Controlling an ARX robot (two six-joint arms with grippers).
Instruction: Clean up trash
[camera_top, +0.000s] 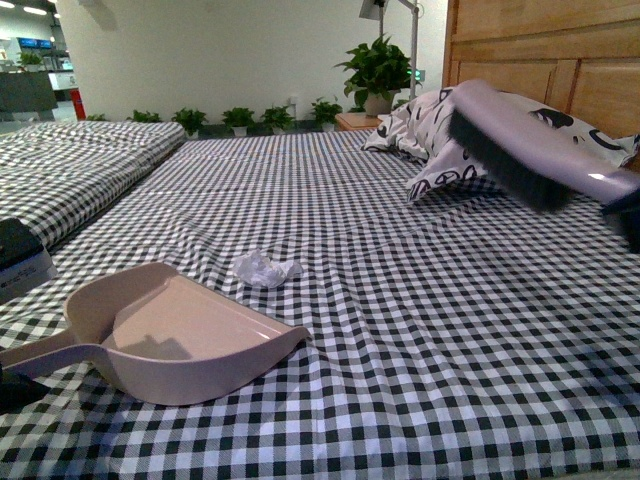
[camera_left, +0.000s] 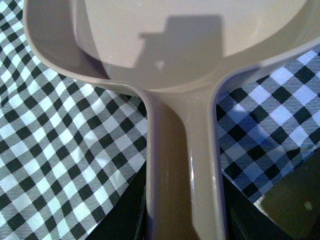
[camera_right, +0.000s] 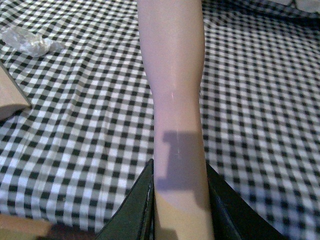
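The small crumpled white wad of trash (camera_top: 265, 268), thin, wrinkly and slightly see-through, lies on the black-and-white checked cloth surface (camera_top: 420, 320). It is just beyond the far rim of the beige plastic dustpan (camera_top: 190, 335), not touching it. Left fingers (camera_left: 125, 215) clamp the dustpan's handle from both sides. Right fingers (camera_right: 132, 210) grip the pale-handled brush with dark bristles (camera_top: 520, 145), held in the air at right, well apart from the wad.
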